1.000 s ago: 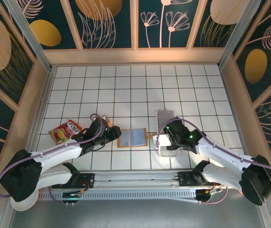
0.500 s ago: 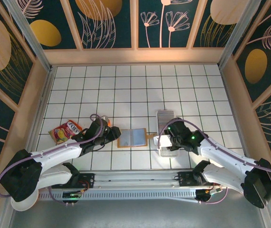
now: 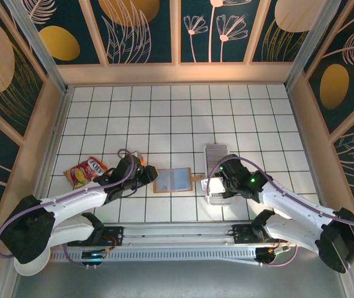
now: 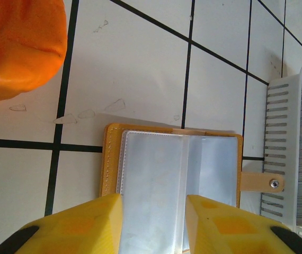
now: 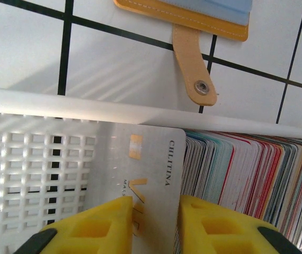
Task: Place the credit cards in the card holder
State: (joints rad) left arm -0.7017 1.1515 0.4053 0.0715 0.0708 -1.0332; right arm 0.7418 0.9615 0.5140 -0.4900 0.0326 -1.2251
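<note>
The white-shelled left arm [image 3: 71, 202] stretches low from the near left corner of the white tiled worktop [image 3: 164, 112] towards its middle, a purple cable looping along it. The yellow-fingered left gripper [image 3: 147, 174] [image 4: 153, 214] points right, its jaws partly open. The white-shelled right arm [image 3: 289, 202] reaches in from the near right corner, elbow bent and wrist tipped down. The yellow-fingered right gripper [image 3: 217, 184] [image 5: 154, 222] points downward, with a narrower gap between its jaws.

"CHLITINA" — on pale grey credit card [image 5: 145, 164], R wrist view; other print illegible
</note>
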